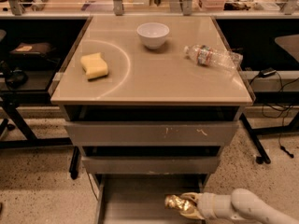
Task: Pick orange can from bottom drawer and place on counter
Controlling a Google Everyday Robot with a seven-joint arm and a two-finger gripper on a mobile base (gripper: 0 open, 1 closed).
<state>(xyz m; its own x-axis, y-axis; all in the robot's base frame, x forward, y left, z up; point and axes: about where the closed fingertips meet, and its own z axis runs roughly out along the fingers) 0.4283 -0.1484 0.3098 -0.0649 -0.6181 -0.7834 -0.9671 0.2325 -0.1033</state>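
The orange can [176, 203] is a dented golden can held over the right side of the open bottom drawer [135, 202], whose grey floor shows below the two upper drawers. My gripper [187, 206] reaches in from the lower right on a white arm and is shut on the can. The counter [154, 73] is the beige top above, with a faint white arc on its left.
On the counter lie a yellow sponge [94, 65], a white bowl [153, 34] and a clear water bottle [212, 56] with a red label on its side. Two shallower grey drawers [149, 133] jut out above the bottom one. Dark tables and cables flank the cabinet.
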